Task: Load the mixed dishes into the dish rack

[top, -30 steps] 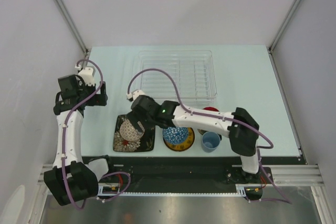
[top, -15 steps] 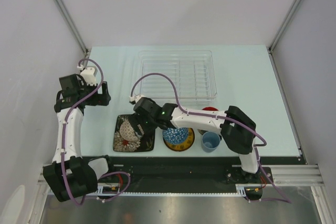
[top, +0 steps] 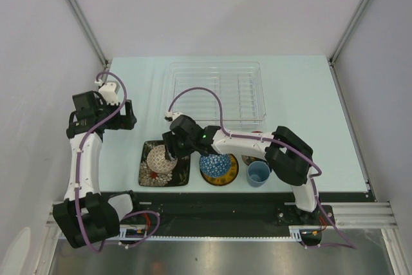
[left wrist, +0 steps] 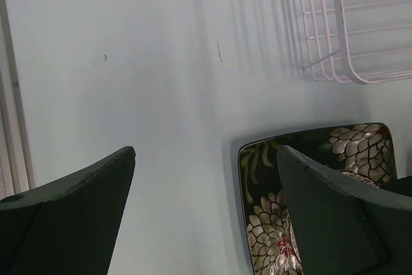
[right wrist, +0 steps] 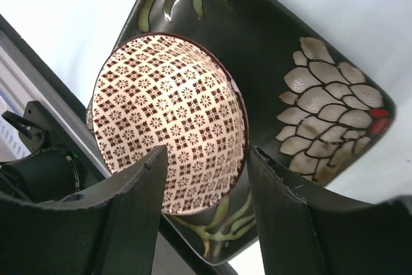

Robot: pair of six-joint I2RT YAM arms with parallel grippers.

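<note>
The cream-pink patterned bowl (top: 158, 158) (right wrist: 167, 107) sits on the black square floral plate (top: 149, 175) (right wrist: 309, 75) at the near left. My right gripper (top: 171, 153) (right wrist: 206, 165) is open just above the bowl, one finger over its inside and one outside its rim. My left gripper (top: 123, 116) (left wrist: 206, 156) is open and empty over bare table, left of the plate (left wrist: 302, 152). The blue patterned bowl (top: 217, 165) sits on the yellow saucer (top: 232, 173). The light-blue cup (top: 259, 173) stands to their right. The dish rack (top: 217, 91) is at the back. The mug is hidden by my right arm.
The rack's wire grid (left wrist: 347, 24) shows at the top right of the left wrist view. The table's near edge and the black base rail (top: 212, 201) run just below the dishes. Side walls close in the table on the left and right.
My right gripper has lowered onto the cream-pink bowl, which now shows from above. The left arm has barely moved.
</note>
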